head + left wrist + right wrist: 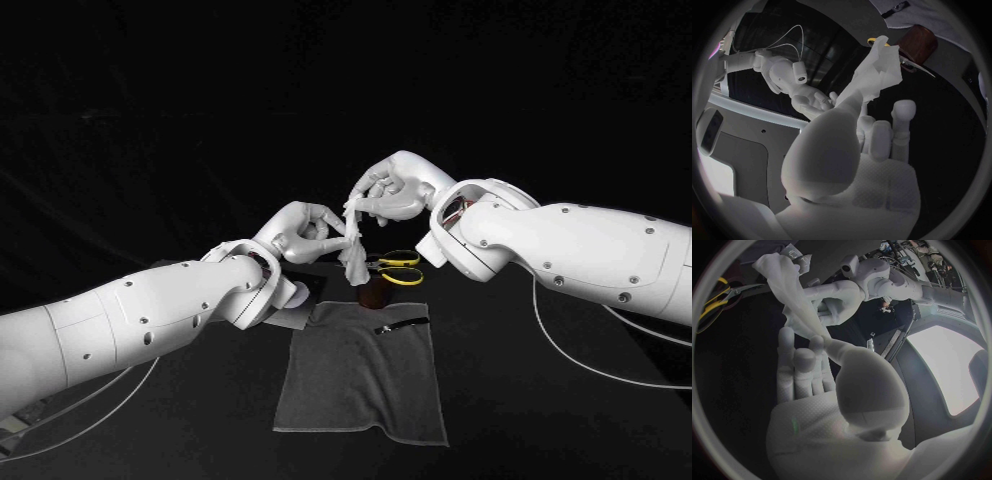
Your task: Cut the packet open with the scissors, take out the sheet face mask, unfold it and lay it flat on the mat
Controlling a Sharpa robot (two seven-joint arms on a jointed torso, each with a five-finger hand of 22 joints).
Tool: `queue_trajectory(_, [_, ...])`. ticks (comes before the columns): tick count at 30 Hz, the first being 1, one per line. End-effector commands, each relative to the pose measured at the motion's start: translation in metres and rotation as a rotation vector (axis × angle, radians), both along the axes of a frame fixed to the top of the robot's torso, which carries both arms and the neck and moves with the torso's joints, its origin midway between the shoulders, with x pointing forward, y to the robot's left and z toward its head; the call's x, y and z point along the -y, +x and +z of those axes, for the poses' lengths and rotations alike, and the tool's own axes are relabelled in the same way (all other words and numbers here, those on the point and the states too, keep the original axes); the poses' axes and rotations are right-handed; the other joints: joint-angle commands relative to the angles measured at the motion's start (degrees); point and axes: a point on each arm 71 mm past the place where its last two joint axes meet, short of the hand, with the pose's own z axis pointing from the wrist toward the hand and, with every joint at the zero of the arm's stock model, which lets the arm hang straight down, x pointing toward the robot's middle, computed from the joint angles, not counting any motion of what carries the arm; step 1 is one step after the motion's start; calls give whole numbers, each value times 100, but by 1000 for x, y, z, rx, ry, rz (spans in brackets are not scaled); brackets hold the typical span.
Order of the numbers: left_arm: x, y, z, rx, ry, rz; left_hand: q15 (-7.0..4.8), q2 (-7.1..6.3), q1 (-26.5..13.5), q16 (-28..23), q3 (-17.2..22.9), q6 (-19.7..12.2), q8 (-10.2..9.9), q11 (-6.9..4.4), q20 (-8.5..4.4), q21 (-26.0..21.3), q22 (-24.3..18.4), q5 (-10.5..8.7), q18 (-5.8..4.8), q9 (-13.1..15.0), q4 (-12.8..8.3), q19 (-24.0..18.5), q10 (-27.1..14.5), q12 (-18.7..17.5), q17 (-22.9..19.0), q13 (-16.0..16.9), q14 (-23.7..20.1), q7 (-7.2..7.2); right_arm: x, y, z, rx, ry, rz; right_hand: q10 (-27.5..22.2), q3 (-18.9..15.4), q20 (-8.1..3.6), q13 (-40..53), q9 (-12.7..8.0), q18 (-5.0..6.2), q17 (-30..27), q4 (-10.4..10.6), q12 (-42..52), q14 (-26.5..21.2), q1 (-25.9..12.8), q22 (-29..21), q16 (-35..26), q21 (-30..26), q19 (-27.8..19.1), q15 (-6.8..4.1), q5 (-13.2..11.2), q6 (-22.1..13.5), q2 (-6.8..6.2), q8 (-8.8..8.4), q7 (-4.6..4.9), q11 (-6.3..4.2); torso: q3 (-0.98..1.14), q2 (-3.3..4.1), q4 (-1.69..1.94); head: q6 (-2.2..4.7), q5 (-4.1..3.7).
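Black table point(577, 410), grey mat point(361, 385) lying flat on it, yellow-handled scissors point(400, 270) beyond the mat

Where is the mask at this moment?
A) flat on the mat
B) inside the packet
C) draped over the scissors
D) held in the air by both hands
D: the mask hangs crumpled between the left hand and the right hand. Both hands pinch it, and it does not touch the mat.

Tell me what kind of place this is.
Likely a robot lab bench: a black table, a grey mat, yellow-handled scissors, and the left robot hand and right robot hand holding a white sheet mask.
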Motion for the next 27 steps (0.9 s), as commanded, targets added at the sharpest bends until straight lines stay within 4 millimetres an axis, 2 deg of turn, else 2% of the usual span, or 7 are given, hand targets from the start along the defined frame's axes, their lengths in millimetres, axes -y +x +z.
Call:
queue_trajectory(1, [1, 0, 0, -4, -21, 5, 7, 72, -39, -36, 121, 60, -64, -2, 10, 25, 7, 14, -56, -37, 57, 36, 57, 2, 15, 18, 53, -3, 1, 0, 2, 7, 3, -9, 11, 26, -5, 4, 398, 60, 4, -1, -1, 38, -24, 10, 13, 23, 30, 12, 21, 34, 56, 128, -2, -28, -3, -1, 1, 3, 1])
queue_trajectory(7, [1, 0, 1, -10, -35, -3, -8, 136, -109, -73, 777, 150, -279, -16, -6, 0, -4, 16, -48, -151, 246, -11, -120, -155, -31, -218, 29, -11, 2, 1, 1, 5, 2, -12, 13, 30, -5, 3, 398, 61, 1, -5, -1, 38, -25, 12, 11, 25, 30, 12, 18, 35, 54, 128, -3, -29, 0, -2, 5, 10, -6])
queue_trajectory(10, [0, 0, 1, -11, -45, -10, -17, 161, -180, -94, 1307, 211, -338, -26, -14, -19, -13, 7, -41, -172, 341, -46, -242, -310, -59, -425, 3, -19, 3, 2, 1, 5, 0, -16, 13, 32, -6, 3, 398, 61, -1, -8, -1, 38, -24, 12, 10, 25, 30, 12, 15, 35, 53, 128, -4, -30, -1, -4, 2, 12, -16])
queue_trajectory(13, [-1, -1, 1, -9, -52, -16, -35, 88, -276, -114, 1990, 302, -397, -45, -31, -18, -5, 15, -37, -178, 339, -75, -210, -406, -78, -492, -21, -37, 4, 3, 1, 5, -1, -18, 13, 32, -6, 3, 398, 61, -1, -8, -1, 38, -24, 12, 10, 25, 30, 12, 15, 35, 53, 128, -4, -30, -1, -2, 7, 3, -12])
queue_trajectory(17, [-1, -1, 2, -7, -59, -22, -61, -91, -605, -131, 2853, 491, -522, -71, -58, 2, 19, 15, -35, -158, 269, -105, -179, -413, -73, -501, -33, -70, 5, 4, 1, 4, -3, -22, 13, 36, -6, 3, 398, 61, 0, -11, -2, 39, -23, 13, 11, 26, 30, 11, 14, 35, 51, 127, -4, -31, 0, 0, 8, 4, -4])
queue_trajectory(23, [-3, -2, 3, -1, -78, -21, -77, -115, -882, -145, 3274, 640, -500, -91, -70, 4, 26, 17, -29, -33, 130, -126, -179, -406, -84, -495, -46, -99, 8, 6, 0, 0, -7, -30, 13, 36, -6, 3, 398, 61, 0, -11, -2, 39, -23, 13, 11, 26, 30, 11, 14, 35, 51, 127, -4, -31, -3, 2, -2, -1, 3])
queue_trajectory(27, [-6, -2, 4, 8, -89, -14, -84, -212, -1094, -166, 3601, 683, -422, -95, -82, 13, 40, 16, -24, 170, -57, -153, -217, -425, -124, -510, -84, -102, 10, 8, -2, -5, -11, -37, 15, 43, -7, 2, 399, 61, 2, -17, -3, 43, -25, 16, 12, 29, 30, 10, 13, 36, 48, 127, -5, -31, 2, 3, 4, -5, 7])
